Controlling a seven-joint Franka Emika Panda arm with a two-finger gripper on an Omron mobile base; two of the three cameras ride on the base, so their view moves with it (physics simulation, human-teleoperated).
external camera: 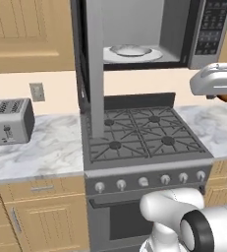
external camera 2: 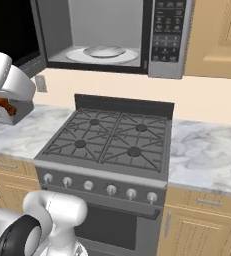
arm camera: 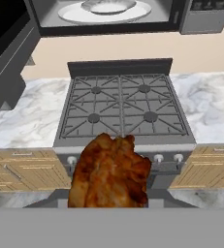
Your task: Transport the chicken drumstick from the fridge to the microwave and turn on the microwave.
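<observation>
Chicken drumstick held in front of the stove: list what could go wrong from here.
1. The chicken drumstick may slip from the end effector and land on the stove grates.
2. The open microwave door hangs over the stove's left side; the arm might clip it.
3. The plate inside the microwave is shallow; a careless drop might miss it.

The premises were a domestic kitchen: a four-burner gas stove (external camera 2: 112, 137) with front knobs stood between marble-topped counter (external camera 2: 207, 155) runs, beneath an open microwave (external camera 2: 117, 35). Wooden cabinets (external camera: 26, 34) and a toaster (external camera: 9, 120) were also noted.
</observation>
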